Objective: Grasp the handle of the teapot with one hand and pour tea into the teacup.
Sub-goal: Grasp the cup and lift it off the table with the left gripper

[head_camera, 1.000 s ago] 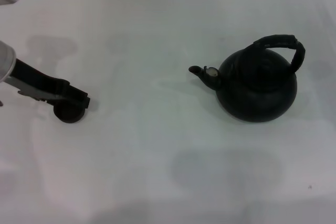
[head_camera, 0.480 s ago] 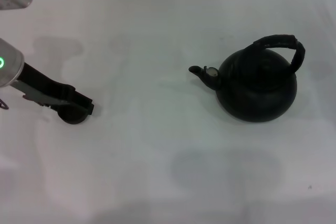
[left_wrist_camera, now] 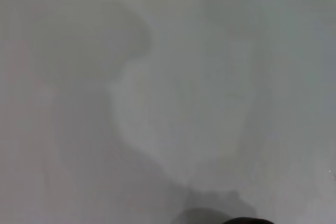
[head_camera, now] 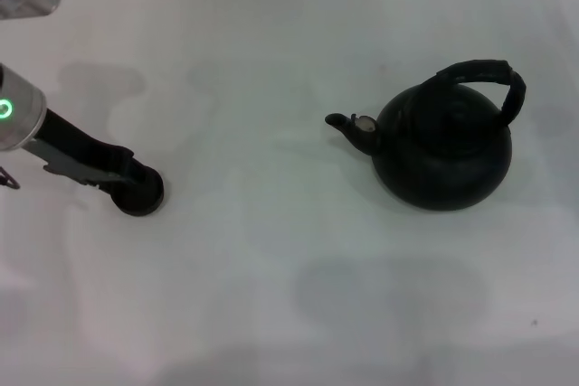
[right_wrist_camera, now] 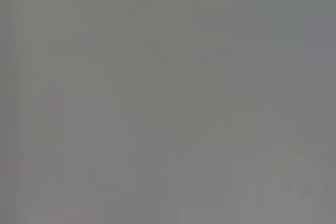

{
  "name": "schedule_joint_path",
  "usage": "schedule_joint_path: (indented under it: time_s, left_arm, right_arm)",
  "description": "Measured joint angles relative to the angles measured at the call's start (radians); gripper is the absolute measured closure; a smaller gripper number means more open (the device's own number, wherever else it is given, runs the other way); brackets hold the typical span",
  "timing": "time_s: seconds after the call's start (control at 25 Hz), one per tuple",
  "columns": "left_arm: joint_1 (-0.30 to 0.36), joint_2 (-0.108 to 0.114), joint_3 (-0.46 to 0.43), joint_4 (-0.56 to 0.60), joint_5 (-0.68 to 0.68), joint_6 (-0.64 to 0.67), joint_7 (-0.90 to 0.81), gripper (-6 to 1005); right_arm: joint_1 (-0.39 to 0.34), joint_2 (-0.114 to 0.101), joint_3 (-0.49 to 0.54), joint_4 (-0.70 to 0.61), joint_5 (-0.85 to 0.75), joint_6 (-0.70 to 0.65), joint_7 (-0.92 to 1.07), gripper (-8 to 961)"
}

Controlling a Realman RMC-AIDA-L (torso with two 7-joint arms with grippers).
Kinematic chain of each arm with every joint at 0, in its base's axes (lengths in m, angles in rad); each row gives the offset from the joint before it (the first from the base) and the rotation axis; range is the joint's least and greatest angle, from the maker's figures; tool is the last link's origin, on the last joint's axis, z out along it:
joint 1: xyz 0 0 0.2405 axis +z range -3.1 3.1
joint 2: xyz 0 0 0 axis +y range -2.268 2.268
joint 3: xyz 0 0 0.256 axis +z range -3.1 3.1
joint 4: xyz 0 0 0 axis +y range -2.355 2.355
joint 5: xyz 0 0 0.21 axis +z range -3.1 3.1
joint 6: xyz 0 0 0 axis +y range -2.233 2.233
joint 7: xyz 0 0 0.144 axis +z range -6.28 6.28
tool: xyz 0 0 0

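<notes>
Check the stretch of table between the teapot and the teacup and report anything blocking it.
Nothing visible blocks it. Only bare white table lies between the teapot on the right and the teacup on the left. The left gripper is at the cup, on its outer side.

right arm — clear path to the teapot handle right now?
Probably yes. The handle arches free above the teapot, with only bare table around it. The right arm is out of view; the left gripper is far off at the teacup.

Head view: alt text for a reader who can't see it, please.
The left gripper sits at the small dark teacup at the left of a white table. The black teapot stands untouched at right, spout toward the cup, handle arched above.
</notes>
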Motion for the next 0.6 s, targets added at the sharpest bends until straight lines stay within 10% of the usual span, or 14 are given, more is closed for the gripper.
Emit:
schedule_joint_path:
  time_s: [0.6]
  left_arm:
    - [-0.004, 0.000, 0.002, -0.007, -0.010, -0.021, 0.008, 408]
  right_arm:
    - [-0.003, -0.001, 0.001, 0.000, 0.006, 0.004, -0.027, 96]
